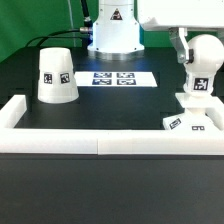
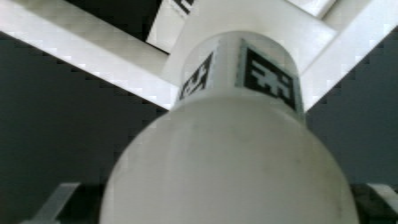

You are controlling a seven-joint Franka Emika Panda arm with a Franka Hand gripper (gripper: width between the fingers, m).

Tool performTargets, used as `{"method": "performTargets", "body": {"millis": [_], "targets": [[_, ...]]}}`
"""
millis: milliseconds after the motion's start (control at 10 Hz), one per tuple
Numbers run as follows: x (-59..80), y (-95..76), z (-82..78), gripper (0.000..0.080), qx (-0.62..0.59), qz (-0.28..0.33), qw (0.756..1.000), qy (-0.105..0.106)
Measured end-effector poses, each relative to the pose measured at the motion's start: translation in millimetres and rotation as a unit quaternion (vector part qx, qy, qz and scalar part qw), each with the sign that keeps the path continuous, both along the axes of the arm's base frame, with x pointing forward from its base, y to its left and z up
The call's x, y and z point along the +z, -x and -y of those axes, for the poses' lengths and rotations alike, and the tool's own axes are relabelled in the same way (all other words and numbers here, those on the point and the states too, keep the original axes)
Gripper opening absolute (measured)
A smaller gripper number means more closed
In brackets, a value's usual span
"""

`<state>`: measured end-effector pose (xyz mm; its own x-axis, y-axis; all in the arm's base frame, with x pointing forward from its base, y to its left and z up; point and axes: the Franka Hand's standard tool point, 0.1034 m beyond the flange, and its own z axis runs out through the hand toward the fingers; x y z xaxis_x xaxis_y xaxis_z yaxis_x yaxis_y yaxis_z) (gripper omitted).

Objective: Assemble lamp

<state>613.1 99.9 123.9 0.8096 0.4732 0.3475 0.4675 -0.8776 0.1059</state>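
Note:
The white bulb [image 1: 198, 82] stands upright on the flat square base [image 1: 190, 124] at the exterior view's right, near the front rail. My gripper [image 1: 201, 50] is over the bulb's rounded top, one finger on each side. In the wrist view the bulb [image 2: 231, 150] fills the middle, with tags on its neck. The fingertips [image 2: 57, 203] show at both edges, one against each side of the bulb, so the jaws are closed on it. The cone shade [image 1: 57, 76] stands alone at the exterior view's left.
The marker board [image 1: 118, 78] lies flat at the back middle, before the arm's pedestal [image 1: 112, 35]. White border rails [image 1: 100, 142] run along the front and up the left side. A rail also shows in the wrist view [image 2: 80, 45].

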Motion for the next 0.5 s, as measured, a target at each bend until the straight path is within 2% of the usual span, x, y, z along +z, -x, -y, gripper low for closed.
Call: {"method": "performTargets", "body": {"millis": [200,300,500], "targets": [[-1.6,4.1,0.7,0.0579,-0.001,0.0,1.0,0.0],[-2.5,5.5,0.3,0.0667,-0.001,-0.001,1.0,0.0],[-1.5,8.0,0.1,0.0693,-0.003,-0.006,1.0,-0.001]]}}
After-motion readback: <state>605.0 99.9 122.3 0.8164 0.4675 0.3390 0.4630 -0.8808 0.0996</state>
